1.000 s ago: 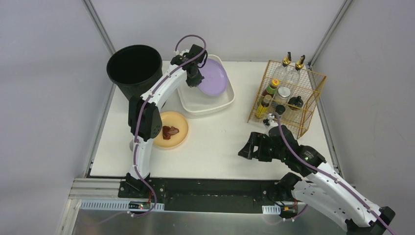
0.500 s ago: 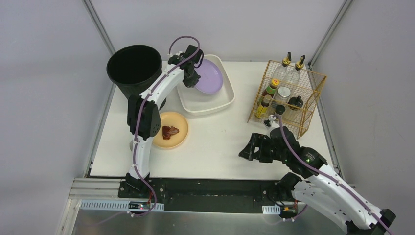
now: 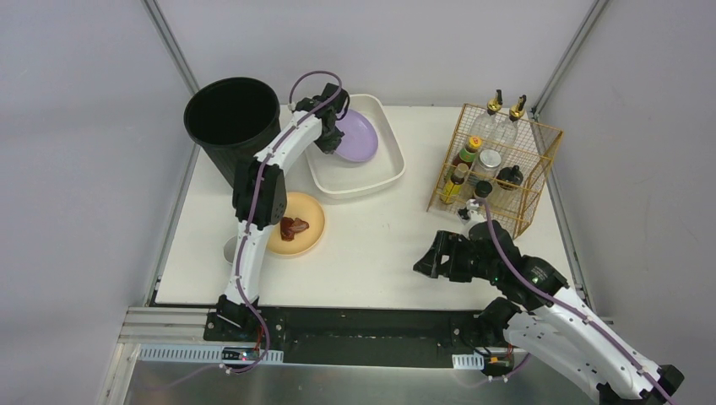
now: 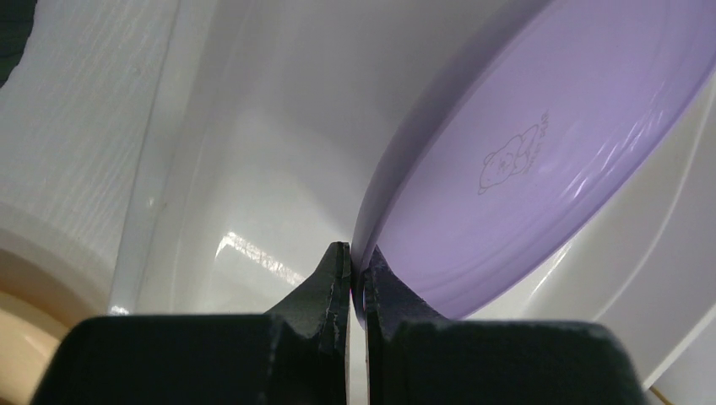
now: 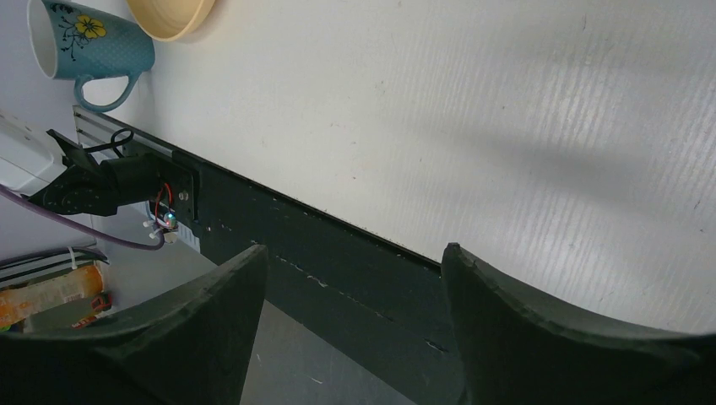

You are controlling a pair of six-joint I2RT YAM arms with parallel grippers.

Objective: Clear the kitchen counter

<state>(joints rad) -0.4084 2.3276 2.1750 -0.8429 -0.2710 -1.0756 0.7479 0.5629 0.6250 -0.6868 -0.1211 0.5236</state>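
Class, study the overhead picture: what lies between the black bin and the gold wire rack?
The top view shows the white basin there, with the left claw pinching a tilted purple plate in it.

We see the purple plate (image 3: 358, 137), pinched at its rim in the left arm's jaws, lower now and nearer the white basin's (image 3: 371, 184) left wall than a second ago. The left arm's elbow (image 3: 257, 192) has swung closer to the basin. More of a cup (image 3: 230, 250) shows, well in front of it.
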